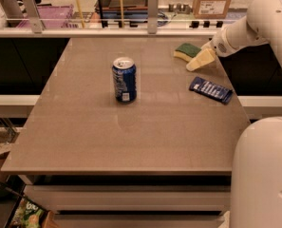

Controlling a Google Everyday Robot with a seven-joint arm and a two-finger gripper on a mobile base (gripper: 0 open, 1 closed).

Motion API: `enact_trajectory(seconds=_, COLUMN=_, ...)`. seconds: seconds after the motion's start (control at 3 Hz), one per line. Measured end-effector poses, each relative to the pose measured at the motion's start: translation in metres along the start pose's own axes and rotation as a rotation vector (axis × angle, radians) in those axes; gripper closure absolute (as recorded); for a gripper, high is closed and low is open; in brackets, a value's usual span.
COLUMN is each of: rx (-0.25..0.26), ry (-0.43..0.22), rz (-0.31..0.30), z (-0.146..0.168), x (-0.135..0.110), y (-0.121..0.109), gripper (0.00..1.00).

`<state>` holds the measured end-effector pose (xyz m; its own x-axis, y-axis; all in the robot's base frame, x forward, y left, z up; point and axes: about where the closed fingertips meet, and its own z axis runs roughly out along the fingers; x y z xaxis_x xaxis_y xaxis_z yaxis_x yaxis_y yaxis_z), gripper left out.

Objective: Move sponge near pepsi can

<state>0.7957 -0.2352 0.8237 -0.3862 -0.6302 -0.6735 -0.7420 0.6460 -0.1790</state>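
Honestly can't read the opening on the gripper [201, 60], well back-right of the pepsi can [124, 80] beside the sponge [188, 51] with no clear hold, so could easily shove it farther off or clip the wrapper [210, 89].

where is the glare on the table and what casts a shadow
Camera view: warm, yellowish light; a soft sheen lies across the table beside and behind the pepsi can, with a faint dark patch just in front of the can; the tool, at the far right beside the sponge, casts no shadow I can make out.
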Motion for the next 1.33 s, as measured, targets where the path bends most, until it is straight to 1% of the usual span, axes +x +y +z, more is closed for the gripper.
enact_trajectory(seconds=0.67, rx=-0.002, ry=0.001, rz=0.000, z=-0.0015, x=-0.0025, y=-0.0002, gripper=0.87)
enact_trajectory(seconds=1.0, rx=-0.002, ry=0.001, rz=0.000, z=-0.0014, x=-0.0024, y=-0.0001, gripper=1.00)
enact_trajectory(seconds=1.33, rx=-0.002, ry=0.001, rz=0.000, z=-0.0012, x=-0.0024, y=0.0000, gripper=1.00)
